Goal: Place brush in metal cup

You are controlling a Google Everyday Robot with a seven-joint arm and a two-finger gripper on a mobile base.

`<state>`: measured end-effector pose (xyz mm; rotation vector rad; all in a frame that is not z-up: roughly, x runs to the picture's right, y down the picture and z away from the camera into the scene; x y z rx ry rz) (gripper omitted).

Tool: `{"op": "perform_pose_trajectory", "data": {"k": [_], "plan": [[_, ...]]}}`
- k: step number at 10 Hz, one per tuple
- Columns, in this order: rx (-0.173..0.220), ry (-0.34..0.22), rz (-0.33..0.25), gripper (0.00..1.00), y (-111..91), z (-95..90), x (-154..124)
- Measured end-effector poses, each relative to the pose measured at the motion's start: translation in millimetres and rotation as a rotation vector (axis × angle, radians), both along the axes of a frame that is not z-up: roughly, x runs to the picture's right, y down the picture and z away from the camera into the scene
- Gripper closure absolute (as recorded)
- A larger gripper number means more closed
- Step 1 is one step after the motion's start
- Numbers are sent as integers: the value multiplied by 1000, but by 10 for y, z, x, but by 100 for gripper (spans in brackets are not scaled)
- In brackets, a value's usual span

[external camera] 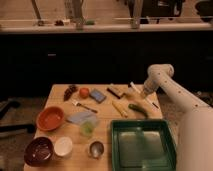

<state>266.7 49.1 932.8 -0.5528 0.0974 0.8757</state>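
The brush (135, 89) is held just above the wooden table (107, 127) at the far right, its white head toward the back and its dark handle end (152, 104) toward the right edge. My gripper (143, 93), at the end of the white arm, is closed on the middle of the brush handle. The metal cup (96, 148) stands upright near the front edge, left of the green tray and far from the gripper.
A green tray (142, 145) fills the front right. A white bowl (63, 146), dark bowl (39, 150), orange bowl (50, 118), pale-green cup (88, 129), blue cloth (79, 117), fork (83, 105), brown block (115, 91), cucumber (137, 110) and grapes (69, 91) lie around.
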Motion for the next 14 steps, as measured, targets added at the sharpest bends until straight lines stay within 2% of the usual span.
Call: {"op": "perform_pose_trajectory", "data": {"k": [4, 8, 14], "plan": [[38, -50, 0, 100, -79, -350, -46], [61, -104, 10, 100, -20, -809, -101], [96, -183, -50, 100, 29, -1460, -320]]}}
